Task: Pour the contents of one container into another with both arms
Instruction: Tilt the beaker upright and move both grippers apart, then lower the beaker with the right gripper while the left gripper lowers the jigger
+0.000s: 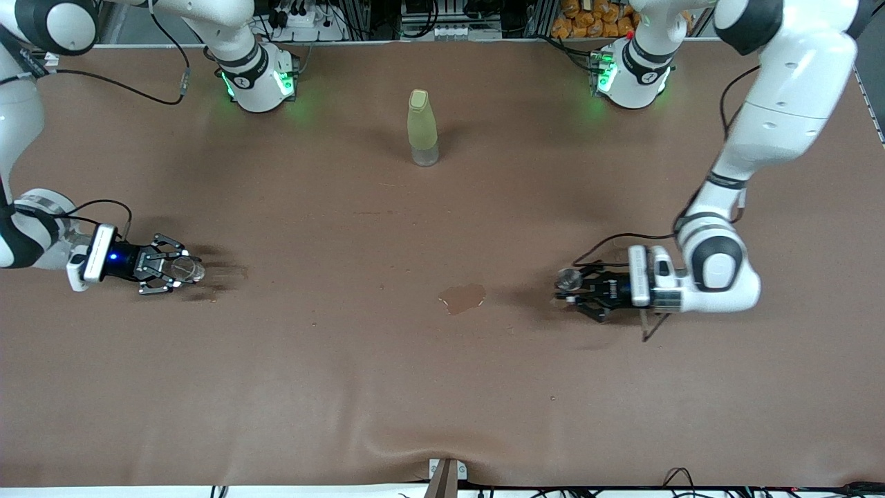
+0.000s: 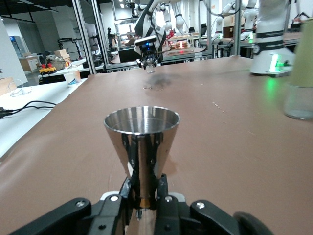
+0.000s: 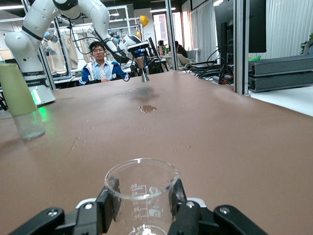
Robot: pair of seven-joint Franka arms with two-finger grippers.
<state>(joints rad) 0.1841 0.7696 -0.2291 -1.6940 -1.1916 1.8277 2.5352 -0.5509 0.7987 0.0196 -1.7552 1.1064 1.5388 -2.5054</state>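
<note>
Two white jointed robot arms (image 1: 760, 124) (image 1: 21, 138) work this brown table (image 1: 346, 387). On it: one tall yellow-green frosted bottle (image 1: 422, 126), one shiny steel conical jigger (image 2: 141, 142), one clear glass measuring beaker (image 3: 142, 193) and one small wet puddle (image 1: 462, 297).

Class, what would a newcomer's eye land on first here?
Each arm holds a vessel at its own end of the table: the left gripper a steel cup, the right gripper a glass beaker. Between them lies a small puddle, with a yellow-green bottle nearer the bases.
</note>
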